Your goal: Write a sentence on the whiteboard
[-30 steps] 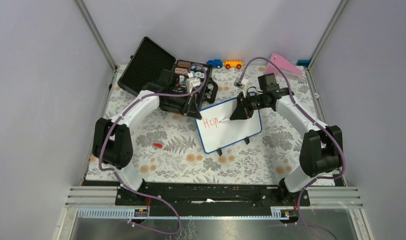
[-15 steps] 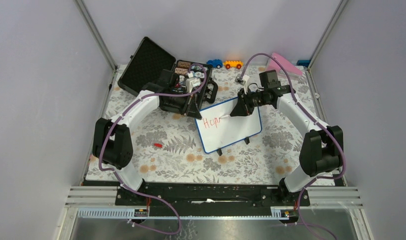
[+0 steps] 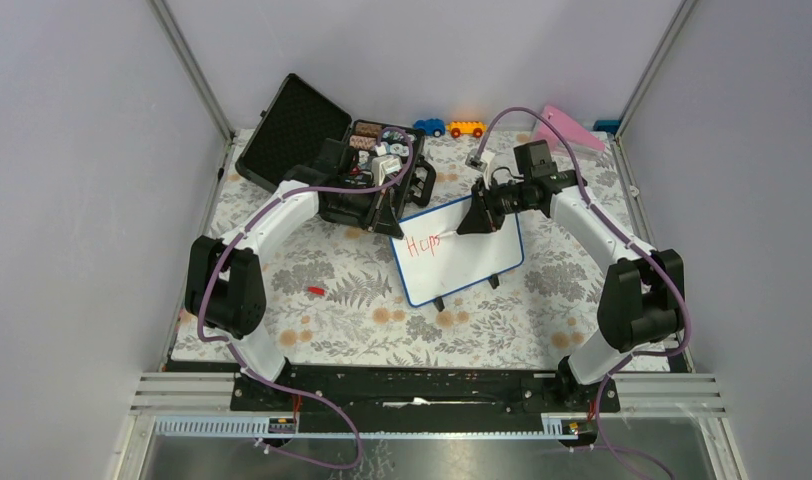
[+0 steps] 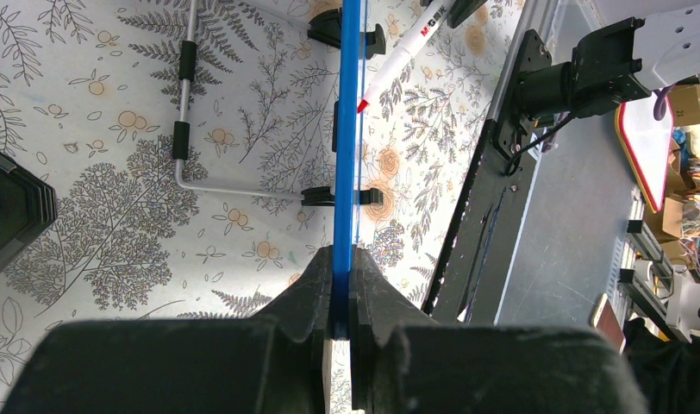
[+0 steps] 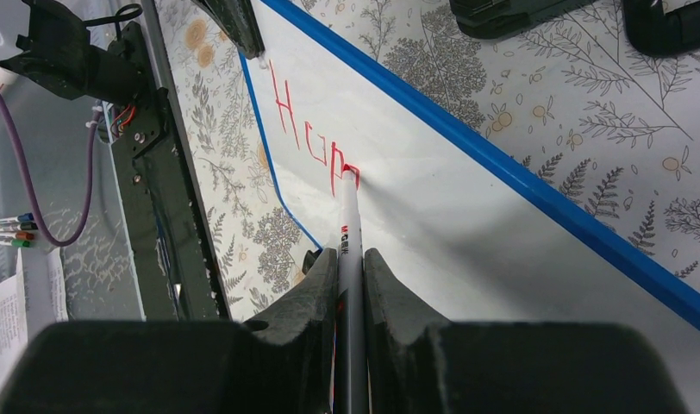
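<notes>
Over the last second the right arm has pulled its wrist a little toward the far side, and the red writing has gained about a stroke at its right end. The left arm and the board have not shifted.

On the floral table mat (image 3: pixel 312 330) the whiteboard (image 3: pixel 472 255) stands tilted on its black feet near the middle, just in front of the open black case (image 3: pixel 312 150). The left gripper (image 4: pixel 340 259) is pinched tight on the board's blue frame at its upper left corner, steadying it. The right gripper (image 5: pixel 351 259) is clamped on a white marker (image 5: pixel 350 220), which points down the board face with its red tip touching the surface.

The sentence (image 5: pixel 308 129) so far is only its start. The wrist view shows "H", "o" and a third letter that reads as "p", with the tip resting just right of that letter, on a fourth already begun. The rest of the first line and everything below it are bare white.

I judge the task to be at an early stage. The opening word looks unfinished, and most of the writing is still to come. A small red piece (image 3: pixel 316 290), perhaps the marker's cap, lies on the mat left of the board, well apart from it.
</notes>
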